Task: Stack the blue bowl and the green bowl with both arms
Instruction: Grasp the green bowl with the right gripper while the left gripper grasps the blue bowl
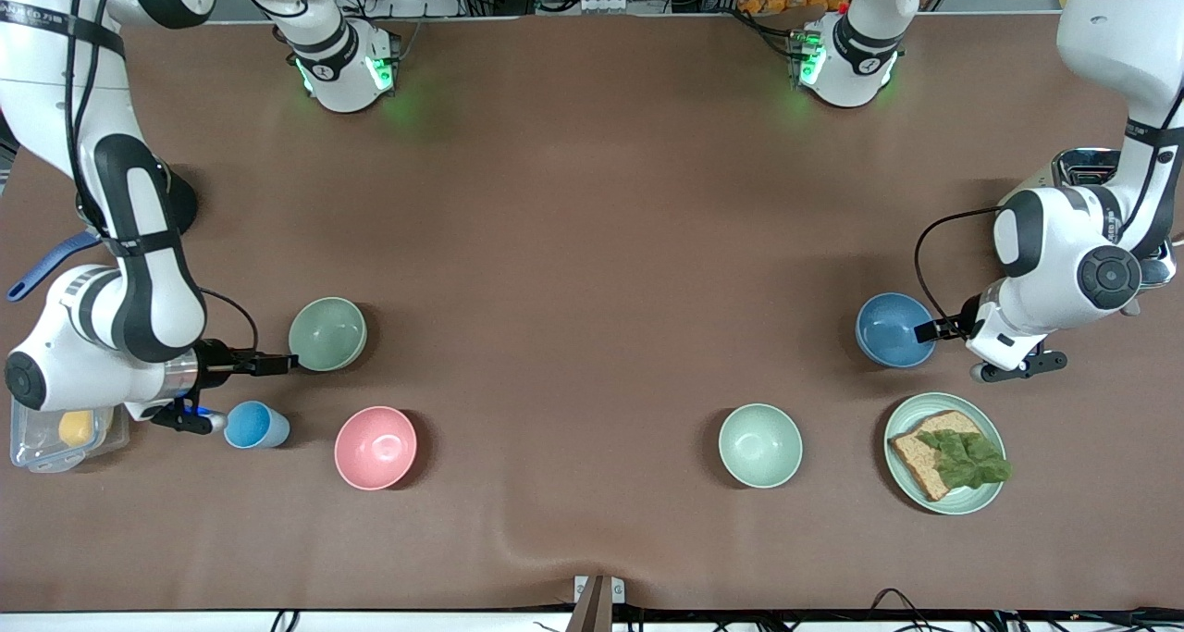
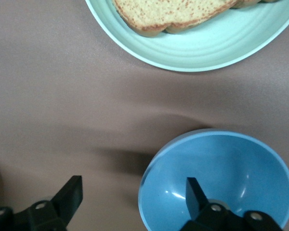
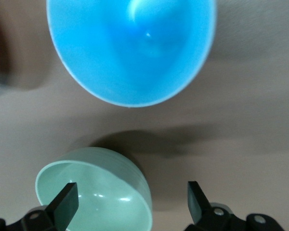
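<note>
Toward the left arm's end of the table, the blue bowl [image 1: 893,329] sits upright on the brown table [image 1: 592,243], farther from the front camera than the pale green plate [image 1: 944,465] carrying a bread slice [image 1: 930,447] topped with a lettuce leaf [image 1: 967,458]. The left gripper [image 2: 135,197] is at the bowl's rim with its fingers spread apart — one fingertip [image 2: 195,192] inside the bowl, the other outside over bare table. Nothing is clamped.

Toward the right arm's end, the green bowl [image 1: 327,334] stands upright, farther from the front camera than the small light-blue cup [image 1: 255,425] and the pink bowl [image 1: 376,447]. The right gripper [image 3: 132,199] is at this bowl's rim, fingers likewise parted — neither fingertip [image 3: 65,199] inside the bowl yet. No grasp is made.

A paler mint bowl [image 1: 760,445] rests between the pink bowl and the plate, well apart from both task bowls. A clear container [image 1: 55,438] with something yellow inside lies at the table's edge beside the right arm. The two task bowls are well apart and unstacked.
</note>
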`<state>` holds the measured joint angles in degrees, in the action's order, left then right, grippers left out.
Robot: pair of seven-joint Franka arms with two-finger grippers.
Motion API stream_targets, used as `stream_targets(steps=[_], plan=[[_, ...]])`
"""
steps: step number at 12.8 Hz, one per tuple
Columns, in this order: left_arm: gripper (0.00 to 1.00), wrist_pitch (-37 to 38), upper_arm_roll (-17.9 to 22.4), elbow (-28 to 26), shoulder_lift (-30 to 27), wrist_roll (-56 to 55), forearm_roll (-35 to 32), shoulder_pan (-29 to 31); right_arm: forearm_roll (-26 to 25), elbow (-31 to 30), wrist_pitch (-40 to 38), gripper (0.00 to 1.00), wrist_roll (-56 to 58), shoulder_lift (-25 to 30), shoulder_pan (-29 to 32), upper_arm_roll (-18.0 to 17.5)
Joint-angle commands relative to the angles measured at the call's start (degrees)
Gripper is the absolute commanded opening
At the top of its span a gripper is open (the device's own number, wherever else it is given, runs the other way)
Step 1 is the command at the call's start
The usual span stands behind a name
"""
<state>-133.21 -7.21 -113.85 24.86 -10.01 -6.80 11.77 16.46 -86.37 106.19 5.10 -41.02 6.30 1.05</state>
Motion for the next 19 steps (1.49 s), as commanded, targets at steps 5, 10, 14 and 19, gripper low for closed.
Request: stream_targets(steps=[5, 10, 14, 19], plan=[[0.68, -0.8, -0.5, 0.2, 1.7, 1.0, -1.1, 0.2, 2.6, -2.3, -4.7, 1.00, -0.8, -1.7, 0.6, -1.7], [0.04, -0.9, -0.7, 0.3, 2.5, 0.5, -0.9, 0.1, 4.5, -4.8, -5.4, 1.00, -0.8, -1.7, 0.8, -1.7], [0.00, -0.8, -0.9, 0.4, 2.2, 0.2, -0.9, -0.2, 5.7, -4.7, -4.8, 0.00, -0.4, -1.7, 0.7, -1.7], [0.00, -0.2, -2.4, 1.0, -0.8, 1.0, -0.9, 0.0, 8.1, -4.4, -4.8, 0.00, -0.8, -1.4, 0.1, -1.7]])
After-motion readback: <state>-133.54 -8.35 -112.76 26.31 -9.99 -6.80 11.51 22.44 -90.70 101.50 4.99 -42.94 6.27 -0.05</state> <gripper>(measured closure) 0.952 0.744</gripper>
